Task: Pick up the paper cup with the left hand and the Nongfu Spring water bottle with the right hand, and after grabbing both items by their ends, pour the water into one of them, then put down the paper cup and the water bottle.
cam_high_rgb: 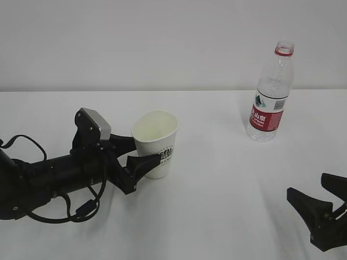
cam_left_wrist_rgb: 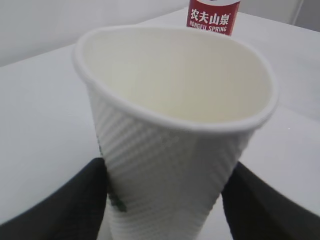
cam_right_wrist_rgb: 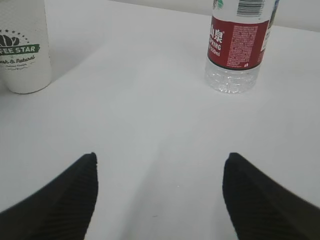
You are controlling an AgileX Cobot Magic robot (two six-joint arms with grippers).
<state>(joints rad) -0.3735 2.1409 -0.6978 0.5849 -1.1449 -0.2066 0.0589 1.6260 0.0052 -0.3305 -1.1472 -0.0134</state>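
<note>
fingers (cam_high_rgb: 145, 162) of the left hand (cam_high_rgb: 132, 153) press the lower wall of the paper cup (cam_high_rgb: 155, 143), dented, upright on the desk (cam_high_rgb: 217, 189), its base in view. right hand (cam_high_rgb: 320, 208), fingers spread and empty, sits well short of the upright nongfu spring water bottle (cam_high_rgb: 271, 95).

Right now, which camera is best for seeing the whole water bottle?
The exterior view is best: the Nongfu Spring water bottle shows whole there, from its open neck to its base, standing upright on the table. The right wrist view cuts off everything above its label. The left wrist view shows only a piece of the red label behind the paper cup.
</note>
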